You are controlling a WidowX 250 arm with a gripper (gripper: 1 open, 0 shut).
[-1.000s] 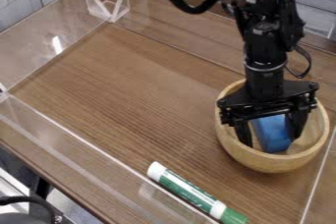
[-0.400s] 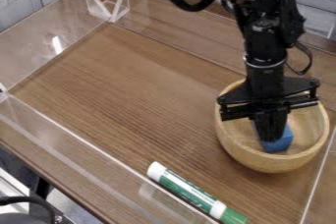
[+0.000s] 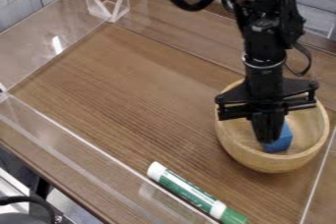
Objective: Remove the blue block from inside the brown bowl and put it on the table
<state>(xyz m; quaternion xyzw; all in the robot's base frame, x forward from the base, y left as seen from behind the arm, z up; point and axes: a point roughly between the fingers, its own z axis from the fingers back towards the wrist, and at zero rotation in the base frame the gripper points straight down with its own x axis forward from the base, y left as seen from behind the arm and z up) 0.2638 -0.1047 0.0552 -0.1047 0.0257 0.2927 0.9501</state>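
Our fingers (image 3: pixel 266 126) point down and are shut tight on nothing. The block is low inside the bowl (image 3: pixel 239 147). The bowl rests on the surface (image 3: pixel 132 81). A marker (image 3: pixel 192 191) lies near the bowl.

We see the hand (image 3: pixel 268 136) pointing steeply down into the brown bowl (image 3: pixel 243 151) near the right front corner of the counter (image 3: pixel 132 81). Its fingers are pinched together, empty, by the blue block (image 3: pixel 280 144), which sits inside the bowl. A white-and-green marker (image 3: pixel 195 192) lies by the front edge, apart from the bowl. Clear walls (image 3: pixel 39 31) line the edges.
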